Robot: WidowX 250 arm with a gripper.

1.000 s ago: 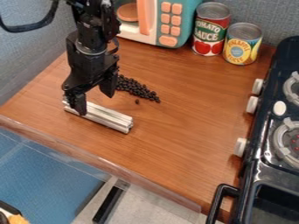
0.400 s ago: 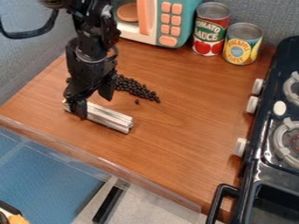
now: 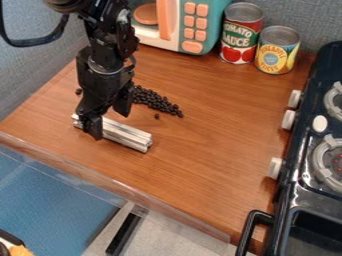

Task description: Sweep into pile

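Observation:
The black gripper (image 3: 109, 118) hangs open at the left of the table, its fingers spread apart. One finger stands in front of the left part of a silver ridged metal bar (image 3: 125, 135), and the other is above and behind the bar; whether either touches it I cannot tell. The bar lies flat at a slant, its right end uncovered. Behind it is an elongated heap of small black balls (image 3: 157, 101), partly hidden by the gripper at its left end. One loose ball (image 3: 157, 116) sits just in front of the heap, another (image 3: 78, 91) left of the arm.
A toy microwave (image 3: 184, 25), a tomato sauce can (image 3: 241, 34) and a pineapple can (image 3: 276, 50) stand along the back wall. The black toy stove (image 3: 294, 185) borders the table (image 3: 207, 145) on the right. A clear rim (image 3: 120, 185) runs along the front edge.
The gripper has shifted slightly right and toward the front edge, and its upper arm has come lower. A loose ball left of the arm has come into sight. Bar and heap look unmoved.

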